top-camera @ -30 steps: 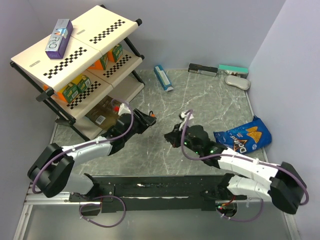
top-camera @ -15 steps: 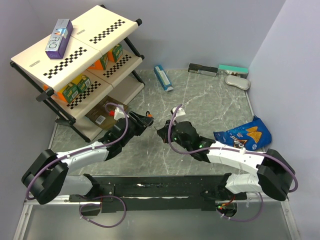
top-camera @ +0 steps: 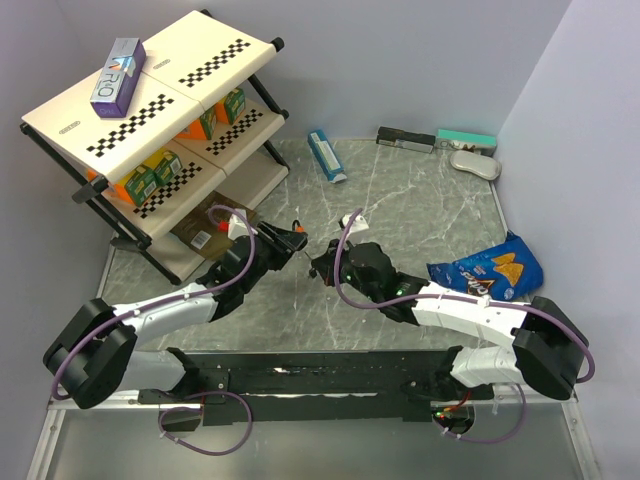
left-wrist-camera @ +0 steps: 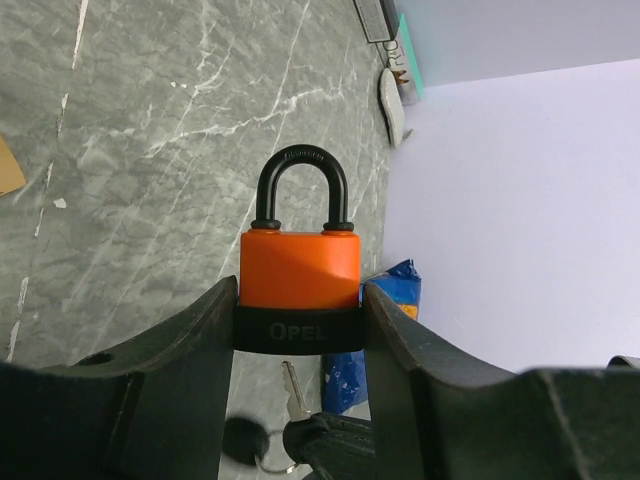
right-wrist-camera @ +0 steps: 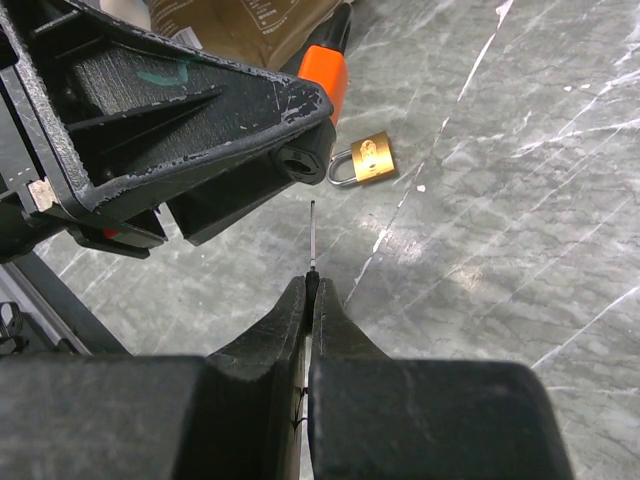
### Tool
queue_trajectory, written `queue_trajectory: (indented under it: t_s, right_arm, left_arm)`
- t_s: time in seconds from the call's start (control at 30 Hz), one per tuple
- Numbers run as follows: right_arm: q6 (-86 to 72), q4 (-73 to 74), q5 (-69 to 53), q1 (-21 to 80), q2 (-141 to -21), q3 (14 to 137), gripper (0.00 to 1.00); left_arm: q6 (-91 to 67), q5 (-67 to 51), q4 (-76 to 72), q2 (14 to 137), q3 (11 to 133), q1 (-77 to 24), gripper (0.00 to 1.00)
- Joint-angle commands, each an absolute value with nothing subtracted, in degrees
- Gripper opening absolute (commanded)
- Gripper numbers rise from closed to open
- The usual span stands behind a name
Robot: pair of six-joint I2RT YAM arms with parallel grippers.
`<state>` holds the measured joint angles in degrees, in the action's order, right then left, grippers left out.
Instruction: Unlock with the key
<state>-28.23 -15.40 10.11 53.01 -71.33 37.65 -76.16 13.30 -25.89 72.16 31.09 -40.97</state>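
My left gripper (left-wrist-camera: 300, 318) is shut on the orange padlock (left-wrist-camera: 300, 268) and holds it by its black base band, black shackle pointing away. In the top view this gripper (top-camera: 289, 241) hovers mid-table. My right gripper (right-wrist-camera: 311, 287) is shut on the key (right-wrist-camera: 312, 235); its thin blade sticks out of the closed fingertips toward the left gripper's underside. In the left wrist view the key blade (left-wrist-camera: 292, 381) points up just below the padlock's base, apart from it, with a second black key head on a ring beside it. In the top view the right gripper (top-camera: 322, 263) is close to the left one.
A small brass padlock (right-wrist-camera: 368, 158) lies on the marble table beyond the key. A checkered shelf rack (top-camera: 150, 110) stands at the left with a cardboard box (top-camera: 205, 225) under it. A blue chips bag (top-camera: 487, 272) lies right. A blue box (top-camera: 326, 155) and small items lie at the back.
My right gripper has moved left with the key, up to the left gripper. My left arm has shifted slightly, still holding the orange padlock.
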Motion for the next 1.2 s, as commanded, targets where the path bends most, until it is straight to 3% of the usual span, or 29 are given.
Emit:
queue_trajectory:
  t_s: [0.0, 0.77, 1.17]
  right_arm:
    - [-27.42, -18.98, 11.60, 53.52, -70.93, 40.61, 0.00]
    - [-25.75, -18.37, 12.83, 53.44, -73.74, 43.59, 0.00]
    - [-24.87, -19.94, 21.00, 54.05, -75.94, 44.39, 0.00]
  left_arm:
    - [-77.35, 12.48, -31.73, 70.93, 31.11, -41.13, 0.01]
    - [-78.05, 10.64, -32.52, 71.10, 31.03, -41.13, 0.01]
    - [-78.84, 10.11, -32.96, 70.57, 30.67, -41.13, 0.01]
